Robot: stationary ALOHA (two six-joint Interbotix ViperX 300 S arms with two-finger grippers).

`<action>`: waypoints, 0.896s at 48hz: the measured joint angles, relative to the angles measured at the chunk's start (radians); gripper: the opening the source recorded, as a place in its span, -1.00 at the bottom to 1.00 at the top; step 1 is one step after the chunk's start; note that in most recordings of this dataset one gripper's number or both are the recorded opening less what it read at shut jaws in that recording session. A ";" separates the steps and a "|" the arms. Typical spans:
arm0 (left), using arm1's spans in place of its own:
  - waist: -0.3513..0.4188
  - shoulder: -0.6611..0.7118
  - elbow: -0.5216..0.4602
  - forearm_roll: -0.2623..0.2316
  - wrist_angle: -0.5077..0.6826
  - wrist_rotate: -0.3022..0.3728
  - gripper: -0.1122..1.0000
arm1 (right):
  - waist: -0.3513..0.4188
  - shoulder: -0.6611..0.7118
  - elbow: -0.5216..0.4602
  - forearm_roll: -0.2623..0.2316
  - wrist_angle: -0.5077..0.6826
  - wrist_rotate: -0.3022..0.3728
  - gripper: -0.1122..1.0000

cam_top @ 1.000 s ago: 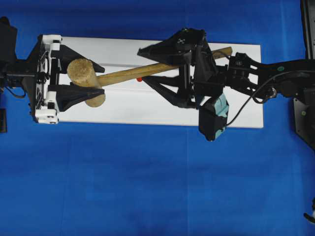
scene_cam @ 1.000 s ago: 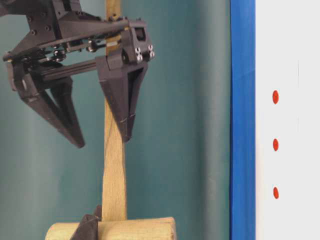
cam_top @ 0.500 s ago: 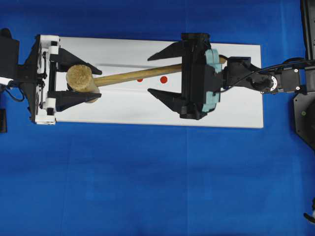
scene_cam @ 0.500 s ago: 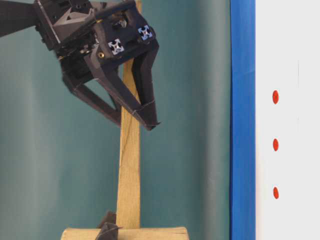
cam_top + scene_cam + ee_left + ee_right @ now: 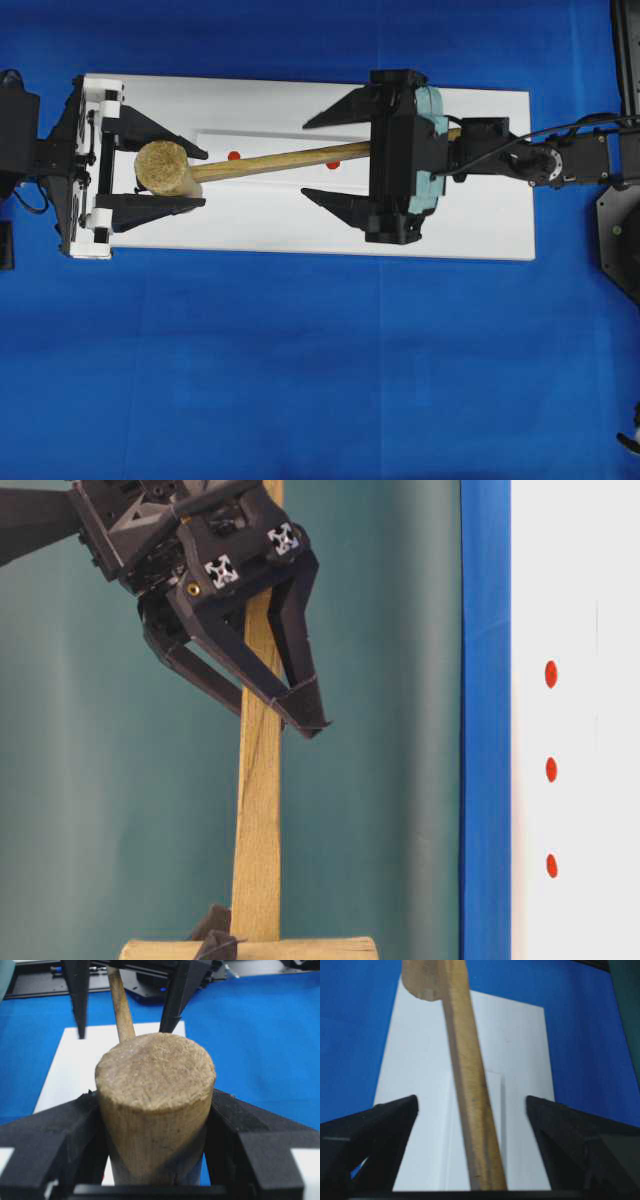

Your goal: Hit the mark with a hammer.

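Lying on blue cloth (image 5: 300, 380), a flat white board (image 5: 480, 215) carries small red dots (image 5: 233, 155). Above it, the left gripper (image 5: 165, 172) clamps the rough, pale cylindrical head of the hammer (image 5: 280, 160); its squared wooden handle runs rightward between the right gripper's (image 5: 325, 158) spread, untouching black jaws.

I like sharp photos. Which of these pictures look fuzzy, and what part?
Left wrist view: the hammer head is sharp, while the handle and black arm parts behind look soft. Right wrist view: the handle and the right gripper fingers look blurry. Overhead view: crisp everywhere.
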 measured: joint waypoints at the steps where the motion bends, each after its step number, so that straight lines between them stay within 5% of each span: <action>1: 0.000 -0.002 0.000 0.000 0.000 0.000 0.01 | -0.002 0.002 -0.002 0.000 0.000 0.000 0.47; 9: -0.005 0.000 0.000 0.000 0.000 -0.002 0.01 | -0.018 0.002 -0.008 0.000 0.049 -0.002 -0.42; 14: -0.009 -0.002 0.000 0.005 -0.002 -0.002 0.01 | -0.021 0.003 -0.008 0.000 0.086 -0.002 -0.72; 35: -0.014 -0.002 0.000 0.005 0.000 -0.002 0.02 | -0.020 0.002 -0.009 0.032 0.100 0.000 -0.73; 43: -0.012 -0.008 -0.005 0.003 -0.002 -0.009 0.71 | -0.028 0.006 -0.008 0.058 0.103 0.002 -0.75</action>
